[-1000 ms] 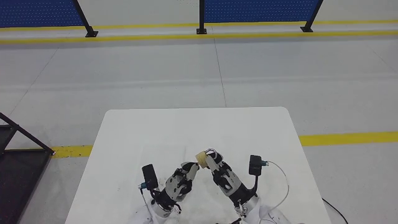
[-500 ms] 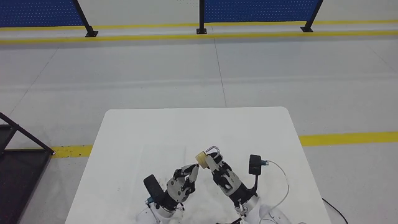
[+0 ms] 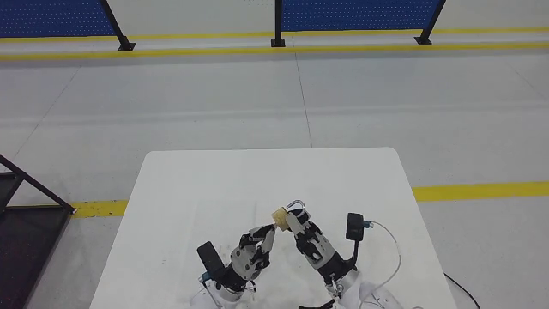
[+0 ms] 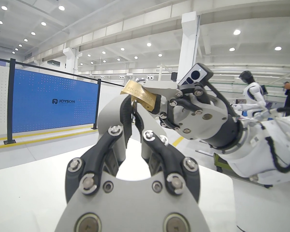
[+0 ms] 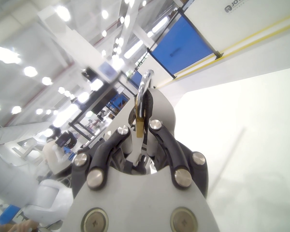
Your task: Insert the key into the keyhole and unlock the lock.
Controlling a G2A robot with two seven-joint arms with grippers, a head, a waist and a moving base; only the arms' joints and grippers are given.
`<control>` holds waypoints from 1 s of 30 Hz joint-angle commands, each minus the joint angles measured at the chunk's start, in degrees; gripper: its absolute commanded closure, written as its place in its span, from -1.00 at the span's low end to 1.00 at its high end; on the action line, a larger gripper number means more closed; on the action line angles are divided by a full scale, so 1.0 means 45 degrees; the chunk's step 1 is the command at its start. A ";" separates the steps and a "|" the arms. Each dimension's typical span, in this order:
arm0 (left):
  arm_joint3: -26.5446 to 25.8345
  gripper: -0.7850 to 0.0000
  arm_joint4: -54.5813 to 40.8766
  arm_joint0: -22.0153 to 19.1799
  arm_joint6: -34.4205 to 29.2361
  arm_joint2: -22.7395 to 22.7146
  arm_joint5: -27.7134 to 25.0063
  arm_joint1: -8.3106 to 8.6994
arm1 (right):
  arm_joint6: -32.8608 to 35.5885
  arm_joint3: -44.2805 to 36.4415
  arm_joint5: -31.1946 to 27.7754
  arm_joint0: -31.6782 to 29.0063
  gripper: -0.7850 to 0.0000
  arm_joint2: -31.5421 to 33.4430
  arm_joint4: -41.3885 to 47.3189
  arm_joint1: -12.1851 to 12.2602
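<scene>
One lock fills right end effector; left end effector pinches key.

Both arms low, wrists angled inward, gripper tips meeting. Right gripper: fingers clamped on padlock body, shackle up. Left gripper: fingers pinched together on key, touching padlock underside.

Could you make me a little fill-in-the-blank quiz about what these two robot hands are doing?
The right gripper clamps a brass ___. The left gripper holds the ___ at its underside. Both are above a ___ table.
Missing: padlock; key; white.
</scene>
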 commanded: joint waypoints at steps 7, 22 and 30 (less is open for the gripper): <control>-0.1059 -1.00 -0.2756 0.0982 -0.1771 -0.0910 -0.3742 0.0413 | -0.0196 0.0238 0.0285 0.0055 1.00 0.0175 0.0164 0.0002; -0.0591 -1.00 -0.5638 0.2630 -0.4222 -0.4529 -0.4514 0.1147 | 0.2869 0.2042 0.3502 0.2233 1.00 -0.1525 -0.0604 -0.0350; 0.0077 -1.00 -0.6073 0.2428 -0.4866 -0.5047 -0.4172 0.1182 | 0.5142 0.3399 0.4263 0.3744 1.00 -0.3258 -0.0967 -0.0744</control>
